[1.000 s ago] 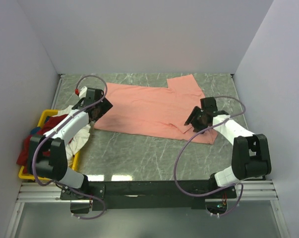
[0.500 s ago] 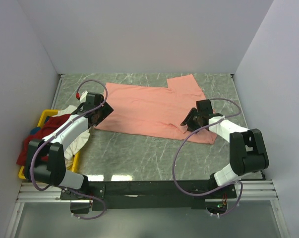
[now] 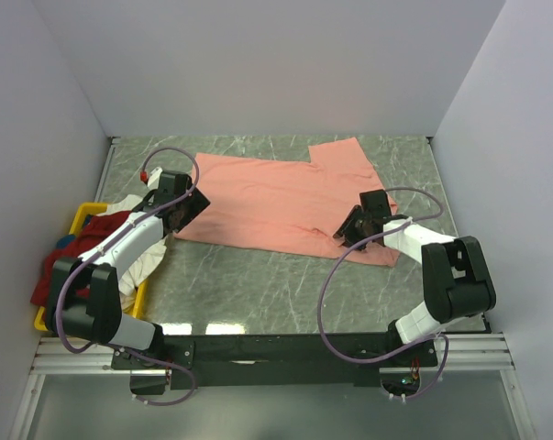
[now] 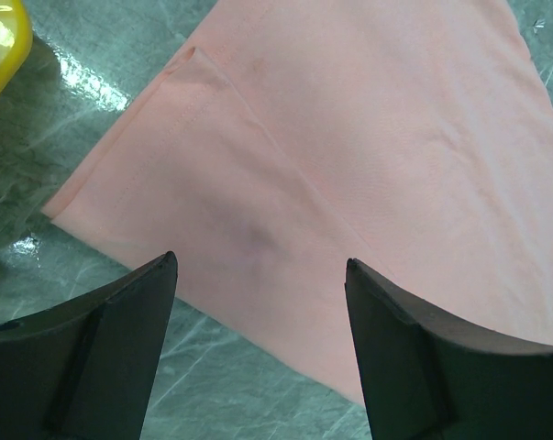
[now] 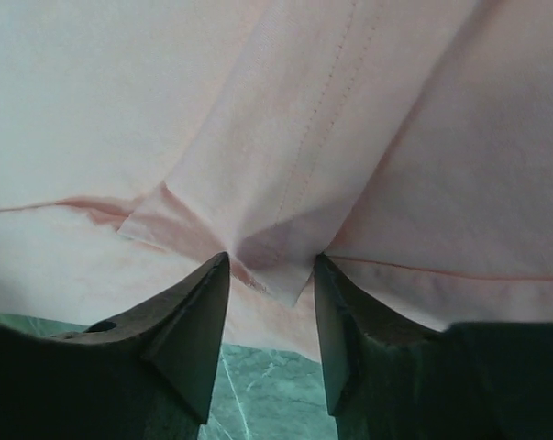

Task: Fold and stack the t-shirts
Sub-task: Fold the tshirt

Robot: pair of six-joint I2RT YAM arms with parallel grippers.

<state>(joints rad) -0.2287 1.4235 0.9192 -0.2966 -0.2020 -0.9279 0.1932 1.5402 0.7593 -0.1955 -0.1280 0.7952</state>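
Right fingers (image 5: 189, 321) tighter around shirt fold (image 5: 278, 261)

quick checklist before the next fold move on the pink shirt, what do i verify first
1. Left claw open: ok, jaws stand wide.
2. Left claw lined up on the salmon-pink t-shirt: ok, its near edge lies below, between the fingers.
3. Cloth inside the right claw: ok, the tip of a folded flap sits in the gap.
4. Right claw pinching firmly: cannot tell.
5. Shirt spread flat on the table: ok, apart from some folds by the right claw.
6. White t-shirt and dark red t-shirt out of the way: ok, both at the yellow bin.
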